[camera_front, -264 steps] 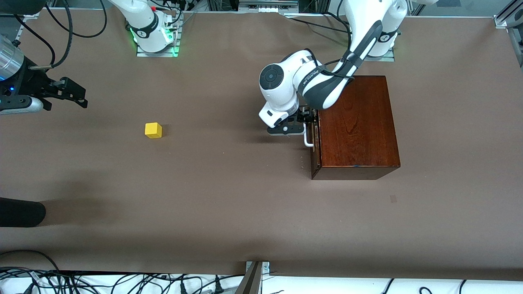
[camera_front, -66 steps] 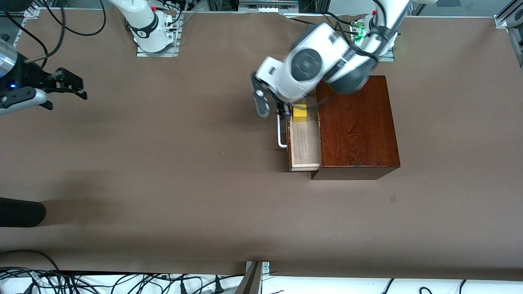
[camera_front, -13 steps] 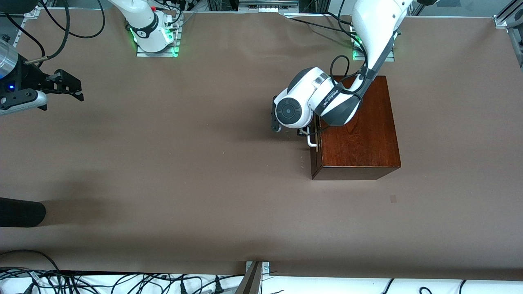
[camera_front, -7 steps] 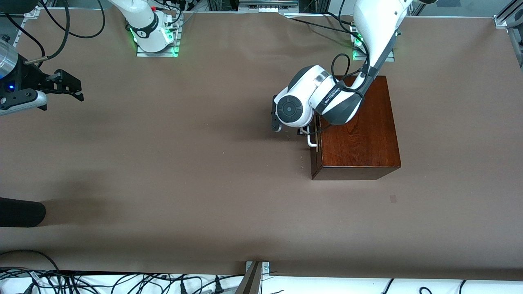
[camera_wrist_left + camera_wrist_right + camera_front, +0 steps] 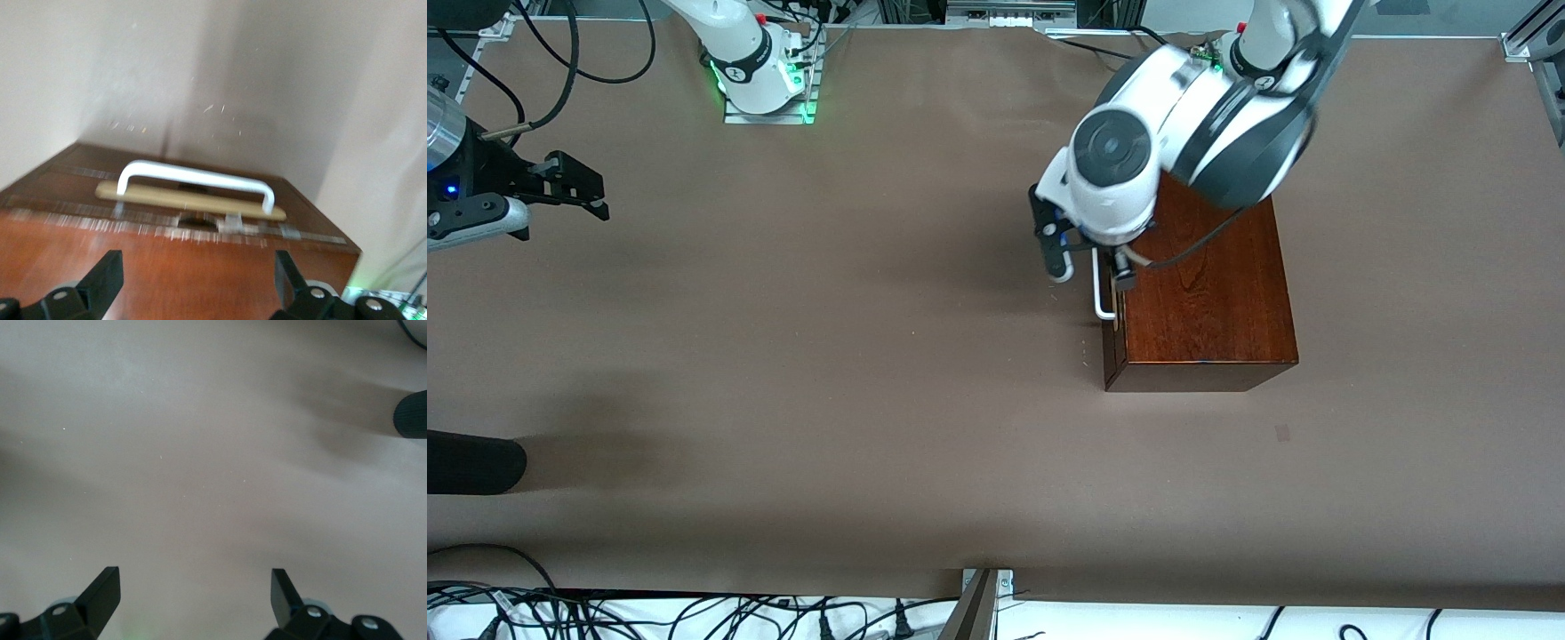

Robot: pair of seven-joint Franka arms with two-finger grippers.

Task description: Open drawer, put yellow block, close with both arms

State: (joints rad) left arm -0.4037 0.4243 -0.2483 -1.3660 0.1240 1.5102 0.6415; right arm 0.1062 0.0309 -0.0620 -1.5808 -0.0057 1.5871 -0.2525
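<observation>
The dark reddish-brown wooden box (image 5: 1209, 293) stands toward the left arm's end of the table. Its drawer (image 5: 1111, 351) is pushed in flush, and the white bar handle (image 5: 1101, 286) sticks out of the front. The yellow block is hidden. My left gripper (image 5: 1088, 265) is open and empty, up in the air over the handle and the box's front edge. In the left wrist view the gripper (image 5: 198, 287) is open above the box top (image 5: 167, 273), with the handle (image 5: 197, 179) past it. My right gripper (image 5: 578, 191) is open and empty and waits over the table's right-arm end; it shows in its wrist view (image 5: 193, 593).
A black rounded object (image 5: 471, 462) lies at the table's edge at the right arm's end, nearer to the front camera; it also shows in the right wrist view (image 5: 410, 413). Brown table cloth (image 5: 827, 356) covers the table. Cables lie along the front edge.
My left arm has risen from the drawer's handle, and its gripper is now higher over the handle. The drawer stays shut. The right arm has not moved.
</observation>
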